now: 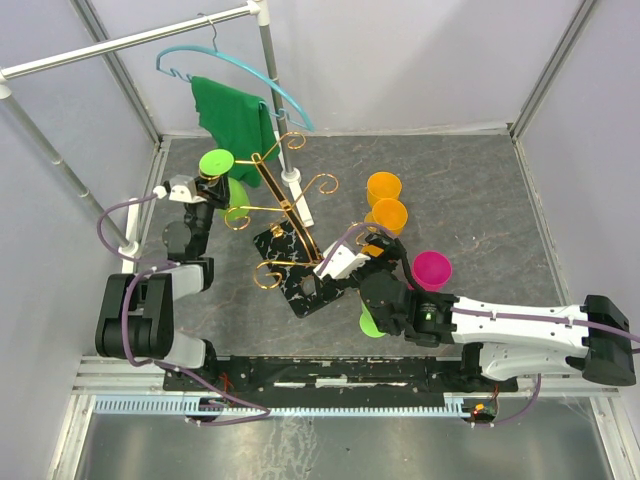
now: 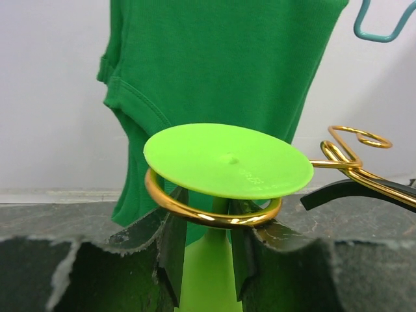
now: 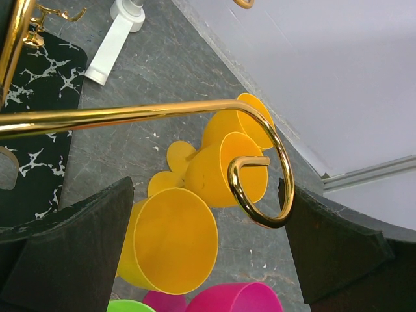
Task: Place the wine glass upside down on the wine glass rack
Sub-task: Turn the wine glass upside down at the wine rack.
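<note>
A lime-green wine glass hangs upside down in the left scroll ring (image 2: pixel 208 216) of the gold wine glass rack (image 1: pixel 281 196). Its flat foot (image 2: pixel 227 160) rests on top of that ring and its stem (image 2: pixel 209 273) drops through it. My left gripper (image 2: pixel 208 253) is open, one finger close on each side of the stem just below the ring. From above, the foot (image 1: pixel 216 161) shows over my left gripper (image 1: pixel 209 186). My right gripper (image 3: pixel 205 195) stands wide open with the rack's right scroll arm (image 3: pixel 260 172) between its fingers, not gripped. The rack's black marbled base (image 1: pixel 296 268) lies mid-table.
Three orange glasses (image 1: pixel 384 187) (image 1: pixel 390 214), a magenta one (image 1: pixel 432 270) and a green one (image 1: pixel 370 322) lie right of the rack, close under my right arm. A green shirt (image 1: pixel 236 116) on a blue hanger hangs from the white rail (image 1: pixel 130 40) behind the rack.
</note>
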